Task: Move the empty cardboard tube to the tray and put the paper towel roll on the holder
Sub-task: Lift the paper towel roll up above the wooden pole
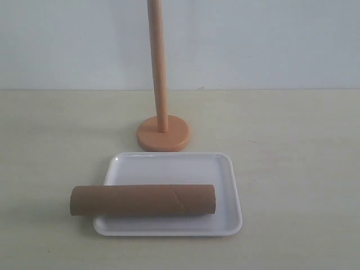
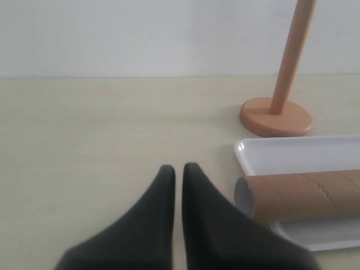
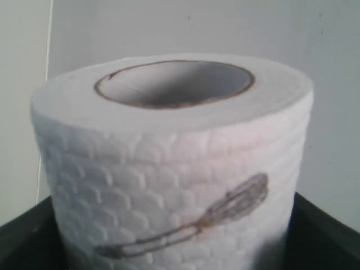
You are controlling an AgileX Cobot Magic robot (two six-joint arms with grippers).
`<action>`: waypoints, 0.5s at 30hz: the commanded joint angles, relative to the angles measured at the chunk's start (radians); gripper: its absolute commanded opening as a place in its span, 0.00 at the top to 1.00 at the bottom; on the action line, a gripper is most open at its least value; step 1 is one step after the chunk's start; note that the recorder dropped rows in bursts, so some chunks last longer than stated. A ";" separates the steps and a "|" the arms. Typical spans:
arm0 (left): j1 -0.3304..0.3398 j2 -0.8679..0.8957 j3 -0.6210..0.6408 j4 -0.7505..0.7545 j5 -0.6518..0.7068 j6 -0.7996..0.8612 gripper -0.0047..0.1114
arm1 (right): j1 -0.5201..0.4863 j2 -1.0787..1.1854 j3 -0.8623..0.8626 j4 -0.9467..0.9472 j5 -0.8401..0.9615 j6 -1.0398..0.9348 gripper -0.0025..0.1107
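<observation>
The empty cardboard tube (image 1: 143,200) lies lengthwise across the front of the white tray (image 1: 169,166), its left end sticking out past the rim. Behind the tray stands the wooden holder (image 1: 163,133) with its pole bare. Neither gripper shows in the exterior view. In the left wrist view my left gripper (image 2: 178,169) is shut and holds nothing, low over the table beside the tube's open end (image 2: 245,196). The paper towel roll (image 3: 174,157), core hole upward, fills the right wrist view. My right gripper (image 3: 177,233) is shut on it, with black fingers (image 3: 329,239) on both sides.
A pale wall runs behind the beige table (image 1: 292,146). In the left wrist view the holder (image 2: 275,117) and the tray (image 2: 292,154) sit beyond the tube.
</observation>
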 commanded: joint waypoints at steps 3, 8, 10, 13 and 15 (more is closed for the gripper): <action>0.004 -0.003 0.004 -0.009 0.000 0.003 0.92 | 0.004 0.057 -0.021 0.012 -0.012 -0.003 0.98; 0.004 -0.003 0.004 -0.009 0.000 0.003 0.92 | 0.004 0.060 -0.021 0.010 -0.033 -0.040 0.98; 0.004 -0.003 0.004 -0.009 0.000 0.003 0.92 | 0.004 0.059 -0.049 0.012 -0.006 -0.042 0.98; 0.004 -0.003 0.004 -0.009 0.000 0.003 0.92 | 0.004 0.064 -0.090 0.010 0.011 -0.049 0.98; 0.004 -0.003 0.004 -0.009 0.000 0.003 0.92 | 0.004 0.064 -0.105 0.010 0.024 -0.053 0.98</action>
